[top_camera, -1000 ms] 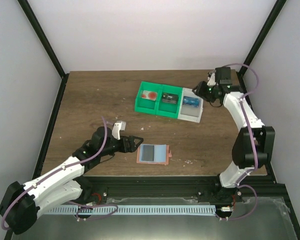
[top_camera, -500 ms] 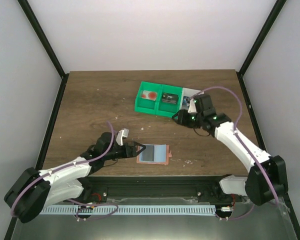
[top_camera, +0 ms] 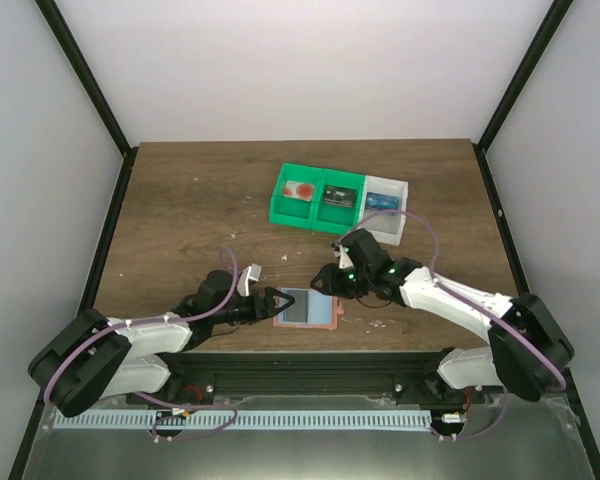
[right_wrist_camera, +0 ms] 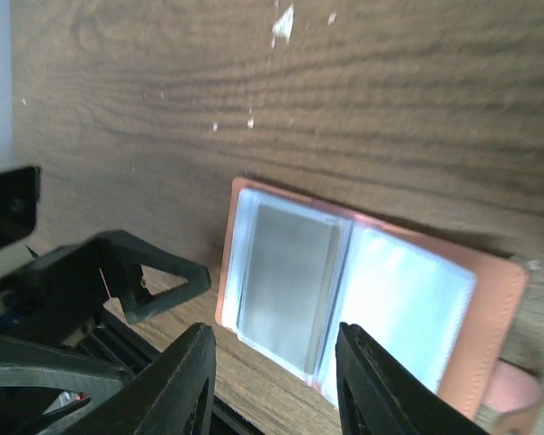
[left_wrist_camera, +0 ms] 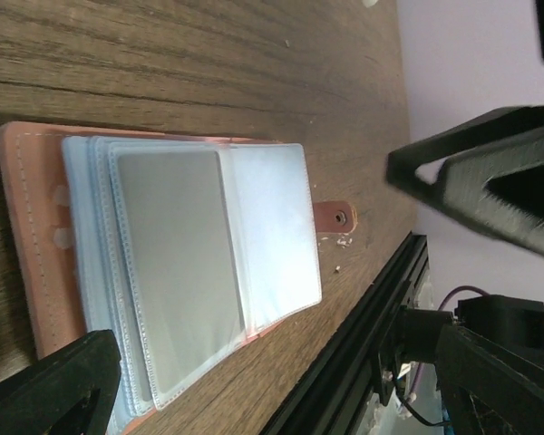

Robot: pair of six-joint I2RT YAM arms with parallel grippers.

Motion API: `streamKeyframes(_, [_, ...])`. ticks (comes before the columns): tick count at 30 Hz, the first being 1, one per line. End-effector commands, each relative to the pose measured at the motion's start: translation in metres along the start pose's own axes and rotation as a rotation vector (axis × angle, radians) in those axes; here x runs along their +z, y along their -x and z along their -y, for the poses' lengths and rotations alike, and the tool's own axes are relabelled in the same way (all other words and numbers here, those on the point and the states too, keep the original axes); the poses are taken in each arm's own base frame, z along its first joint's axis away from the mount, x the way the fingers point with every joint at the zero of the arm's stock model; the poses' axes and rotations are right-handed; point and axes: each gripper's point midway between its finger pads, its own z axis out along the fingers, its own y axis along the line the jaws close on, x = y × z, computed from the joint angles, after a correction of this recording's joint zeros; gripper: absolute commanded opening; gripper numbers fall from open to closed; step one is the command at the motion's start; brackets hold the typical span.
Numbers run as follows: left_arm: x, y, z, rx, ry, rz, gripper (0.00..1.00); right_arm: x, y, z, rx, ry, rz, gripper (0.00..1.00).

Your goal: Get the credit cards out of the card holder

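Note:
The salmon-pink card holder (top_camera: 325, 315) lies open near the table's front edge, its clear sleeves facing up. A grey credit card (left_wrist_camera: 177, 245) sits inside the top sleeve, also seen in the right wrist view as the credit card (right_wrist_camera: 286, 281). My left gripper (top_camera: 271, 301) is open and low at the holder's left edge (left_wrist_camera: 18, 236), its fingers (left_wrist_camera: 476, 177) spread to either side of it. My right gripper (right_wrist_camera: 276, 367) hovers open over the holder from the far side, with nothing between its fingers (right_wrist_camera: 186, 381).
A green two-part bin (top_camera: 280, 213) and a white bin (top_camera: 378, 237) with small items stand at the back centre. The black frame rail (top_camera: 310, 360) runs along the table's near edge just in front of the holder. White crumbs (top_camera: 385, 323) lie to its right.
The right arm has swung from the back right by the bins down to above the holder. The left gripper has slid right up to the holder's left edge.

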Motion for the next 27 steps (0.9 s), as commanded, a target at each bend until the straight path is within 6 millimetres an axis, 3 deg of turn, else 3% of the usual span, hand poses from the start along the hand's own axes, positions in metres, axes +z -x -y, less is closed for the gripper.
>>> streamKeyframes(1, [-0.002,0.004,0.014,0.015,-0.071,0.020,0.96,0.020,-0.012,-0.014,-0.011,0.013,-0.020,0.38])
streamKeyframes(7, [-0.004,0.005,0.016,0.017,-0.082,0.028,0.96,0.044,-0.033,-0.016,-0.055,-0.056,-0.077,0.37])
streamKeyframes(13, [-0.007,0.006,0.017,0.025,-0.078,0.040,0.96,0.052,-0.034,0.001,-0.057,-0.134,-0.064,0.32])
streamKeyframes(27, [-0.010,0.005,0.013,0.021,-0.059,0.050,0.95,0.070,-0.042,0.008,-0.055,-0.129,-0.113,0.23])
